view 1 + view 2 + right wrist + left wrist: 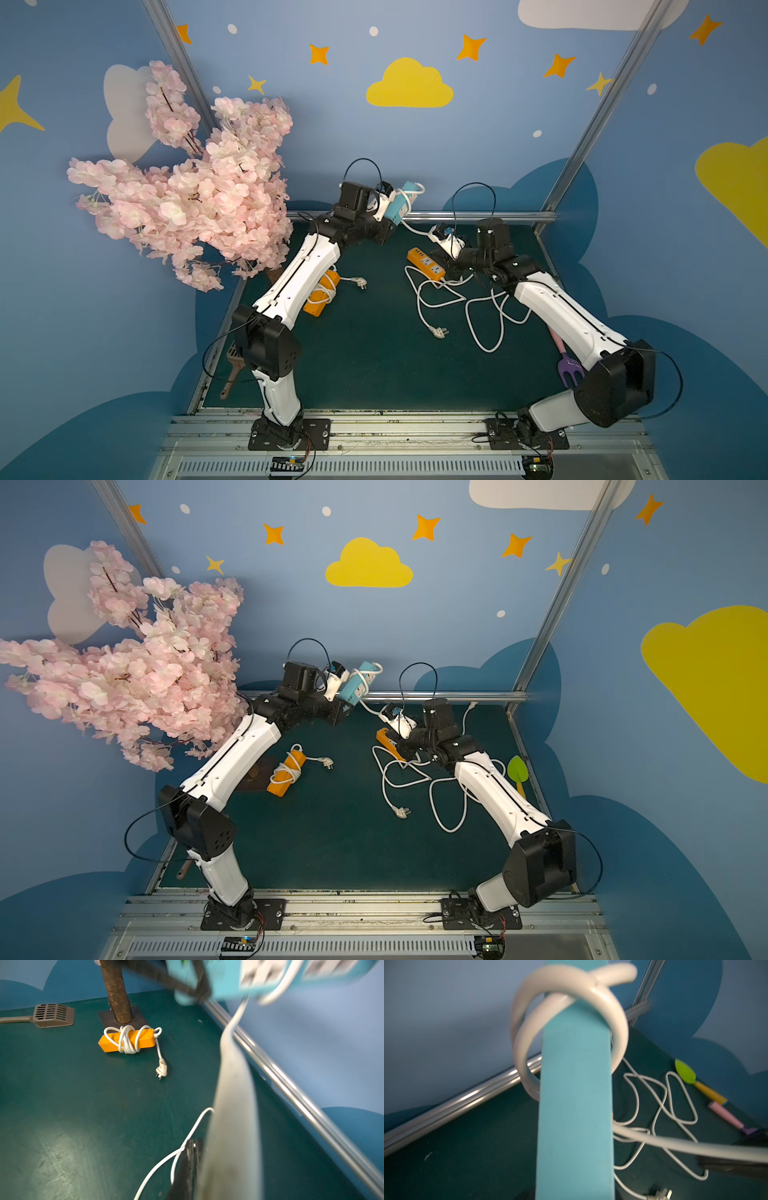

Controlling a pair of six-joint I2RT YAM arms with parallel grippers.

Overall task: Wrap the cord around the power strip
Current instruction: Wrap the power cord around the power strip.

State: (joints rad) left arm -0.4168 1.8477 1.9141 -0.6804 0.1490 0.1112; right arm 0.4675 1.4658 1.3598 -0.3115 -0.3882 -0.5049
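A light-blue power strip (400,204) (358,683) (575,1105) is held up in the air at the back of the table, with my left gripper (390,214) (344,697) shut on its lower end. Its white cord (571,999) makes two loose loops around the upper part of the strip. From there the cord (415,229) (234,1122) runs taut down to my right gripper (434,239) (384,717), which is shut on it just to the right of the strip. The rest of the cord (482,320) trails over the green tabletop.
An orange strip (322,296) (126,1040) wrapped in its cord lies by the tree trunk (116,991). A second orange strip (426,262) with loose cord and plug (438,331) lies below my right gripper. A pink blossom tree (187,178) overhangs the left. Toy tools (708,1088) line the right edge.
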